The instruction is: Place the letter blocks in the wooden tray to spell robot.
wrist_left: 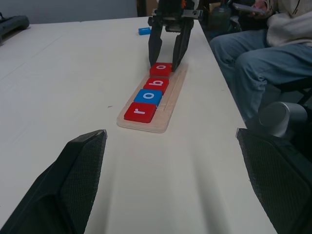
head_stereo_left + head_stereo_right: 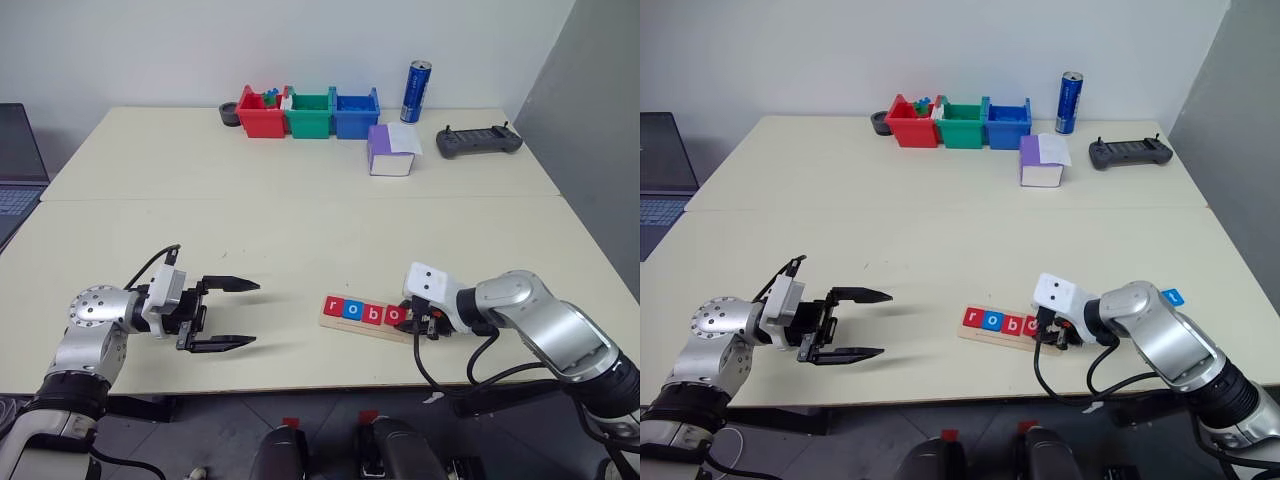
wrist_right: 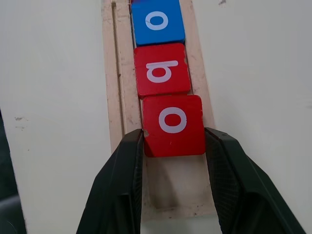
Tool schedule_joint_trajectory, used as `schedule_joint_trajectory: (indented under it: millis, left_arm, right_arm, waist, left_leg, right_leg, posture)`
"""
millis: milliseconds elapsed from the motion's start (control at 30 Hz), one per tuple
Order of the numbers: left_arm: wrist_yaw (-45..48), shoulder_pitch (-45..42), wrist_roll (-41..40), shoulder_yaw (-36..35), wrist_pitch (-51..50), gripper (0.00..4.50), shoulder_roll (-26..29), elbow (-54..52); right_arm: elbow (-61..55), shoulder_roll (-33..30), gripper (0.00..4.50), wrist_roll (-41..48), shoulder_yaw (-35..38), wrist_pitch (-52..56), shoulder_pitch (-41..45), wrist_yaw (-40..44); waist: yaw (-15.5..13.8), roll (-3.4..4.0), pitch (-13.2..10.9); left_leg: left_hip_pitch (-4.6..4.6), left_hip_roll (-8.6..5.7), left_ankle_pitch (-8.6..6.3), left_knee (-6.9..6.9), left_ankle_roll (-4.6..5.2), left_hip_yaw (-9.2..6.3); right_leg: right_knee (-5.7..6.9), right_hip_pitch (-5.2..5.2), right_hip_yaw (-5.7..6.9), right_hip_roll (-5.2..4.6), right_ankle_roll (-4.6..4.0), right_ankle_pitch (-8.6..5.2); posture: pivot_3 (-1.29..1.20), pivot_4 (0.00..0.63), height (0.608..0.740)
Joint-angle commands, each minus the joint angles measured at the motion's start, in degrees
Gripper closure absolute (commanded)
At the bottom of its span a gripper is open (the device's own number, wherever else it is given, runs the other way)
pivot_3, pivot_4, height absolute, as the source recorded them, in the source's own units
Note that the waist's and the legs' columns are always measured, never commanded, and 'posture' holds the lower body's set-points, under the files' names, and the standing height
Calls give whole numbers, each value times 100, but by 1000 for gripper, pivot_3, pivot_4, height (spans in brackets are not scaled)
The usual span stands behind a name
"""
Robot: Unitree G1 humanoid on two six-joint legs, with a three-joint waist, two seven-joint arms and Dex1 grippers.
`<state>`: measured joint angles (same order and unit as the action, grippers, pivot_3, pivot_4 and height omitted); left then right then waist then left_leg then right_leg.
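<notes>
On the cream tabletop point(image 2: 300, 215), the long narrow light-wood tray point(image 1: 168, 105) lies near the front edge, toward the robot's right, and it carries four small flat square letter blocks in a row: a red "r" block point(image 1: 140, 112), a blue "o" block point(image 1: 147, 96), a red "b" block point(image 1: 156, 84) and a second, red "o" block point(image 3: 173, 125). The right end effector point(image 3: 174, 141) is clenched on that second red "o" block, one black finger against each of its sides, with the block sitting in the tray just beside the "b" and the tray's last space bare behind it. A small blue tile point(image 1: 144, 30) lies flat on the tabletop apart from the tray, beyond the right arm; its letter cannot be read. The left end effector point(image 2: 232, 313) hovers well to the left of the tray with its two black fingers spread wide, grasping nothing. Along the far edge stand a red plastic bin point(image 2: 260, 112), a green plastic bin point(image 2: 309, 112) and a blue plastic bin point(image 2: 356, 111), with a blue drink can point(image 2: 415, 91), a purple-and-white box point(image 2: 391, 151) and a dark handheld controller point(image 2: 478, 141) nearby. A seated person's jeans-clad legs point(image 1: 253, 68) show beside the tabletop.
</notes>
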<state>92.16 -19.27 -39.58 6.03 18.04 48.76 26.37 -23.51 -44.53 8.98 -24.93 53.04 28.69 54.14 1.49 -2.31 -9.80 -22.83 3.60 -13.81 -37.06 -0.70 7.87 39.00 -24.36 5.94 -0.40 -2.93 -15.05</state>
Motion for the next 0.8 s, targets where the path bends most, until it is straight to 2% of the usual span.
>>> schedule_joint_trajectory:
  millis: [33,800]
  left_arm:
    - [34,-23,-4,-191,49,0,68,-113]
    - [34,-52,86,-281,53,0,21,-100]
  right_arm:
    - [46,-30,3046,-49,-32,-164,166,79]
    - [70,-3,3046,-240,-363,-170,312,118]
  waist:
    - [-1,0,0]
    - [-1,0,0]
  left_leg:
    - [0,0,0,0,0,0]
    - [0,1,0,0,0,1]
  right_leg:
    - [0,0,0,0,0,0]
    - [0,-1,0,0,0,0]
  posture:
    - [0,150,740]
    - [0,150,740]
